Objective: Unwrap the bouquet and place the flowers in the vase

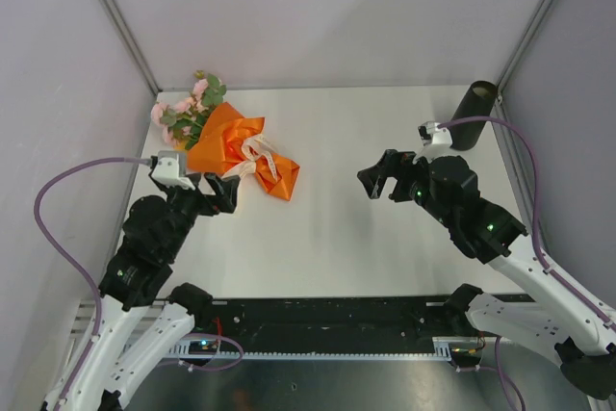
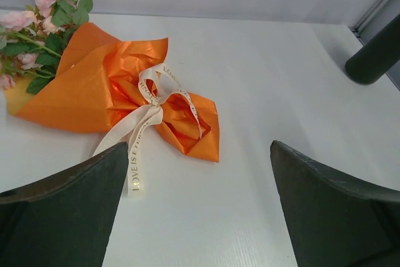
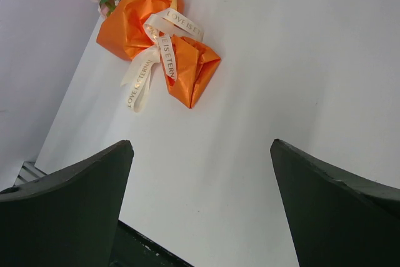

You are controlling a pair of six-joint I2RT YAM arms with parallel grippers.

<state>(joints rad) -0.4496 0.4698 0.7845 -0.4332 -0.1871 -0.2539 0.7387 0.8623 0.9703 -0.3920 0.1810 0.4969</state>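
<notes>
Ideally the spread left gripper (image 1: 217, 192) should tug one cream ribbon tail (image 2: 134, 154) while the spread right gripper (image 1: 380, 178) pins the bouquet (image 1: 231, 146).

I can read only one text: gold capital letters printed along the cream ribbon (image 3: 164, 47) tied around the orange-wrapped bouquet (image 3: 125, 29). In my right wrist view, the upper loop reads "LOVE IS ETERN" before a fold hides the rest, and the hanging tail shows the same words. In my left wrist view, the tail begins "LOVE IS E". From the top camera the lettering is too small to read.
</notes>
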